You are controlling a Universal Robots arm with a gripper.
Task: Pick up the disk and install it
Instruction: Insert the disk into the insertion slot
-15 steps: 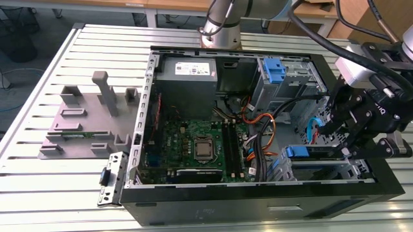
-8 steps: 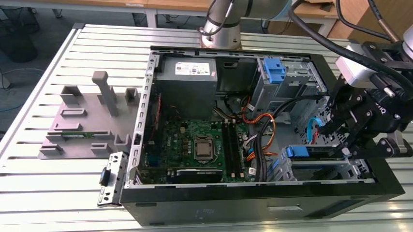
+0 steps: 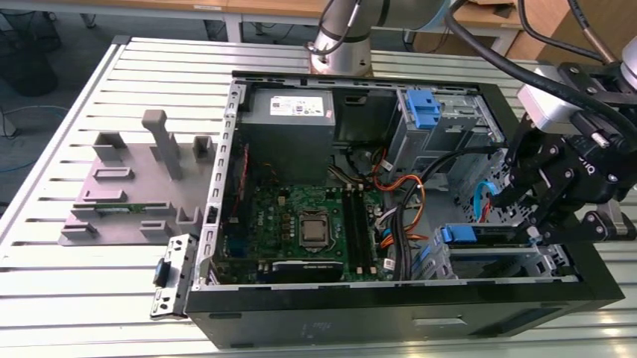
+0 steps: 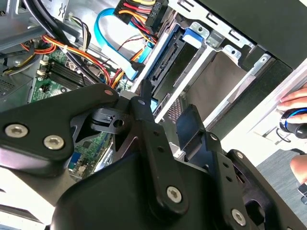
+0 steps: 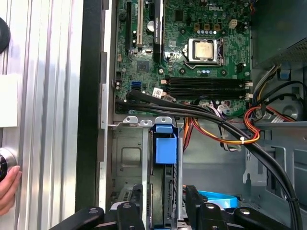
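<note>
Slatted pale metal table under everything, in the exterior view. On it, open black tower computer case, side panel off, insides facing up. Behind the case, silver base column of the robot arm. Toward the exterior view's left, beside the case, grey plastic fixture block with upright posts. Inside the case at the far end, boxy grey power supply with a white sticker. Below that, green motherboard lying flat, with the square silver processor near its middle. At the far corner on the exterior view's right, tall blue plastic latch piece on a metal bay.

At the near corner on the exterior view's right, silver sheet-metal drive cage against the case wall. Over it, black two-fingered gripper, tips reaching down into the cage. Standing on edge in that cage, flat dark-sided hard disk with blue plastic rails, blue end tab pointing toward the motherboard. In the first wrist view, fingers spread apart, one on each side of the disk's end, a narrow gap visible on one side. Beside the cage, flat light-blue data cable looping among orange, red and black wires. Outside the case, on the table's edge, part of a person's hand.
</note>
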